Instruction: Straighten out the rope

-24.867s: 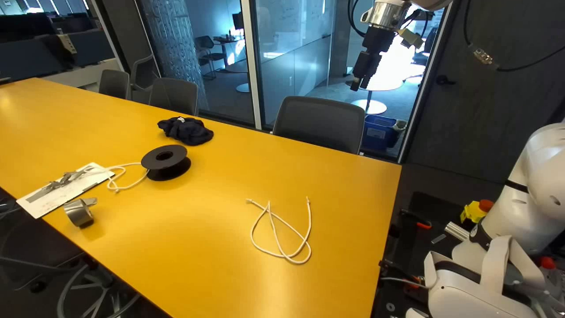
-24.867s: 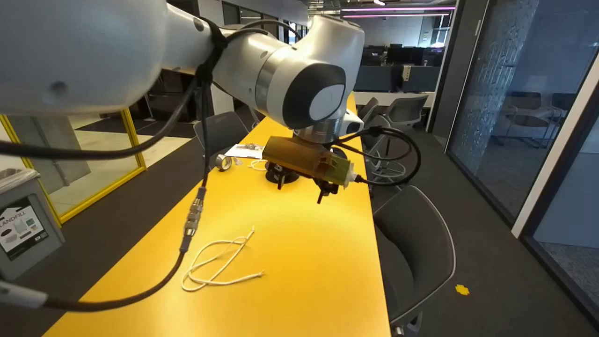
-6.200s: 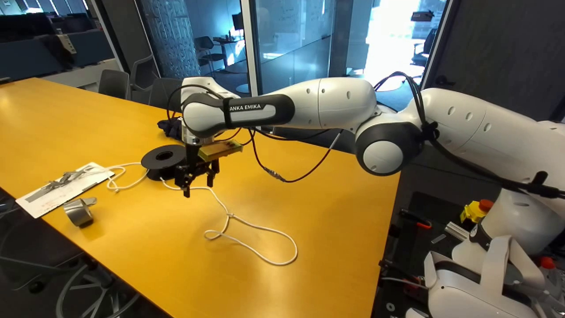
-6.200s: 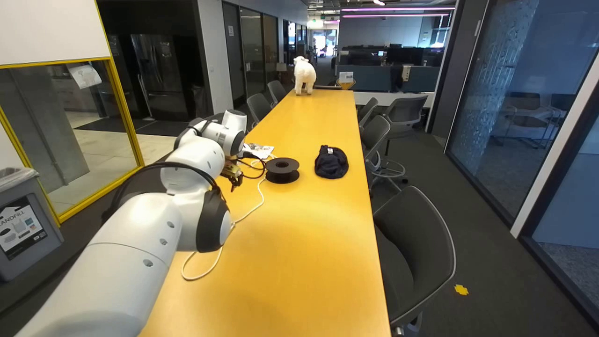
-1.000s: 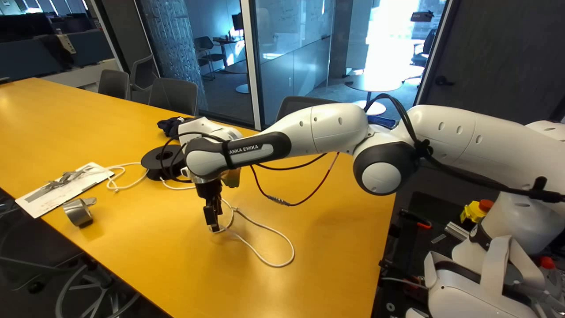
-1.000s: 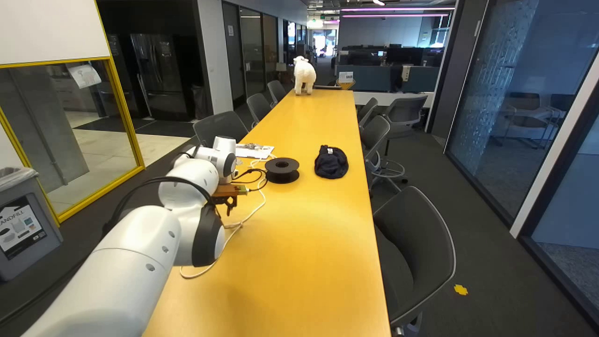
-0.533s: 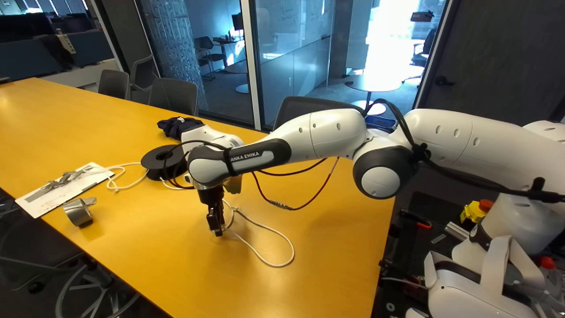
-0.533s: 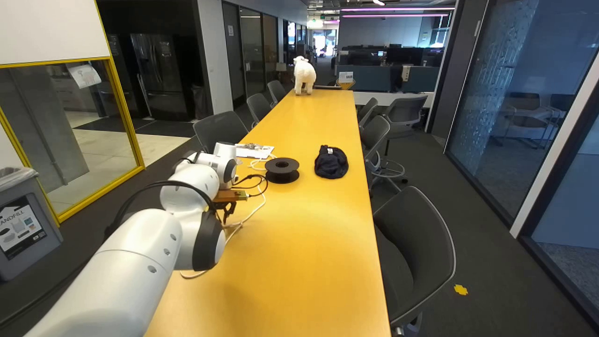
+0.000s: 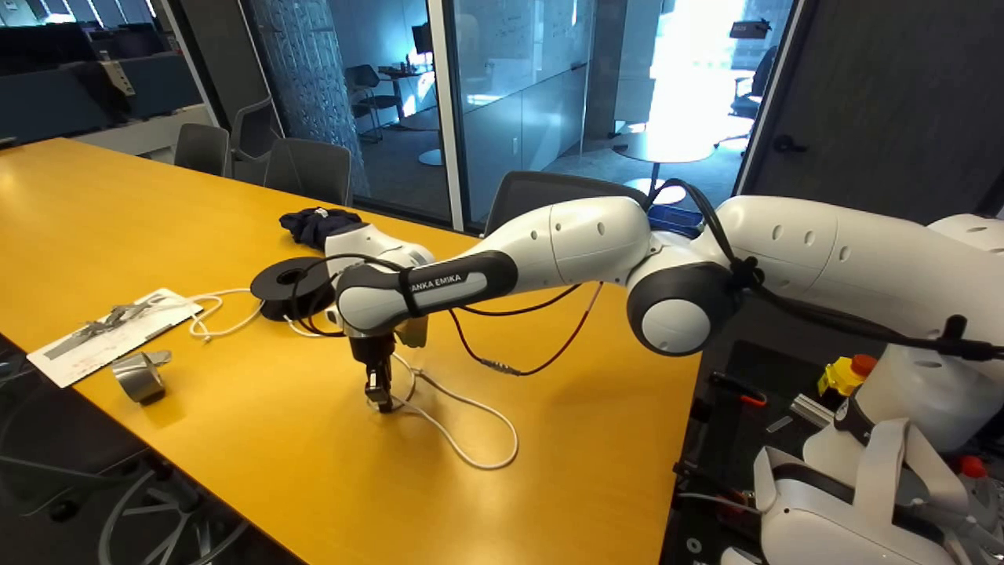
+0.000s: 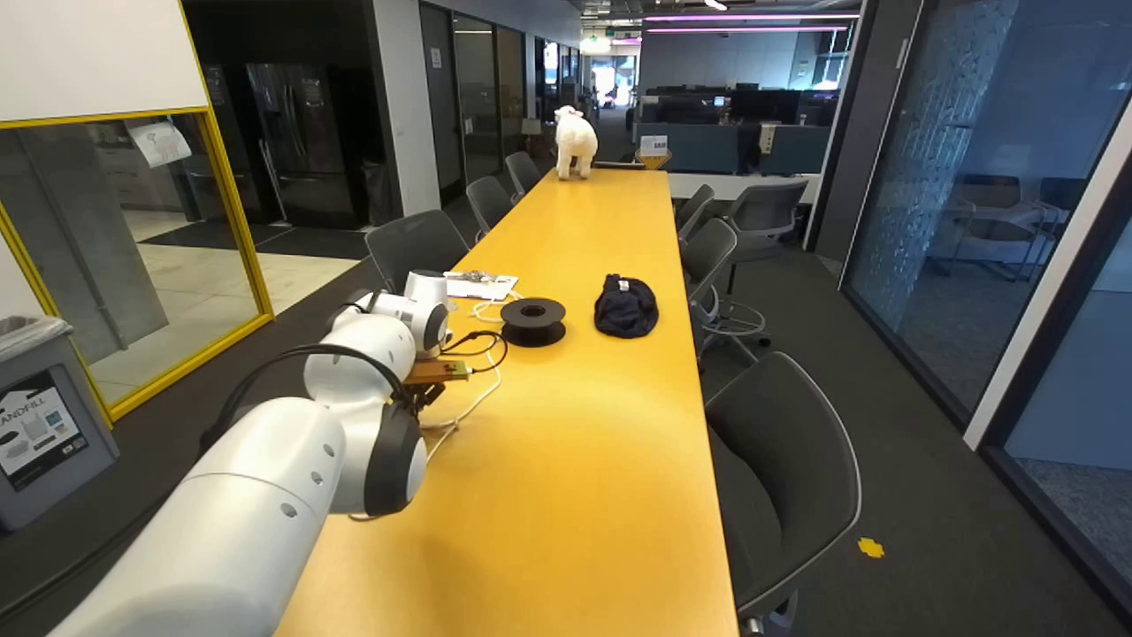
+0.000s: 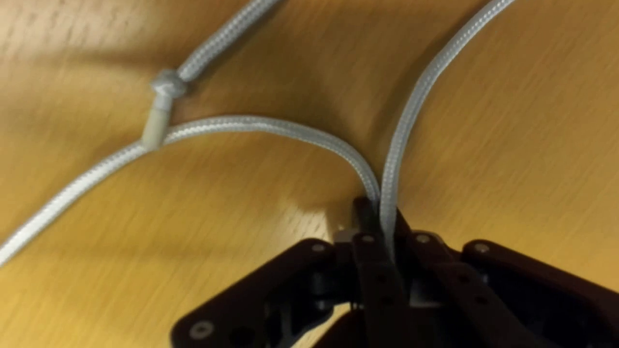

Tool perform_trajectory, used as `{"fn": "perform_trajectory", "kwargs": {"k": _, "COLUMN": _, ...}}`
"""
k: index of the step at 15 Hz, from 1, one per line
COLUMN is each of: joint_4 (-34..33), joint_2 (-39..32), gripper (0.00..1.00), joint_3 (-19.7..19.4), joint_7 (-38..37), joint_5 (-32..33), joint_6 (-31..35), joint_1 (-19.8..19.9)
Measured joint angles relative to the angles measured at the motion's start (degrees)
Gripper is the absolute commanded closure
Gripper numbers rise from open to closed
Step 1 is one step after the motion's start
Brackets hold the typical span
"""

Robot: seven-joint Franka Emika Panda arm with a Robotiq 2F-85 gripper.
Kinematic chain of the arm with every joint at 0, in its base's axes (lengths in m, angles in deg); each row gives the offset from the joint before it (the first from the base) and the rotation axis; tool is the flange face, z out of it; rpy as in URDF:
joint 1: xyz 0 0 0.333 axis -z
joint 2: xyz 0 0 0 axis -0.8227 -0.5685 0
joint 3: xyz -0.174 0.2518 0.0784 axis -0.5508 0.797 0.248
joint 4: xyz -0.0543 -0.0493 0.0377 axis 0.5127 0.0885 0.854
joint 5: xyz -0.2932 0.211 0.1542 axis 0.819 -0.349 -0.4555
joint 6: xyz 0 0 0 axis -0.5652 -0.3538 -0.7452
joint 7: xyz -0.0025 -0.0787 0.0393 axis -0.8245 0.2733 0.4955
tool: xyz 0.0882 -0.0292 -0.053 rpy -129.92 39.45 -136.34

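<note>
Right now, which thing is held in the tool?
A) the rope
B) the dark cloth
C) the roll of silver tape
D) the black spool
A: in the wrist view the rope curves down into the tool, whose jaws stand closed on it.

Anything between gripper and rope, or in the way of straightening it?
Nothing visible between gripper and rope: the wrist view shows the jaws closed on it. For straightening, the black spool sits by the rope's far stretch in both exterior views and could block a pull that way; whether they touch, I can't tell.
</note>
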Motion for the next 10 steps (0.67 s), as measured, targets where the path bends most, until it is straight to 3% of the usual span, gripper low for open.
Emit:
{"fn": "perform_trajectory", "kwargs": {"k": 2, "joint_4": 0.0, "joint_2": -0.3, "gripper": 0.94, "joint_3": -0.3, "joint_7": -0.2, "joint_5": 0.1, "joint_6": 3.6, "joint_1": -0.1}}
{"fn": "perform_trajectory", "kwargs": {"k": 10, "joint_4": 0.0, "joint_2": -2.5, "gripper": 0.95, "joint_3": -5.4, "joint_7": -3.4, "joint_5": 5.3, "joint_6": 22.4, "joint_1": -2.6}}
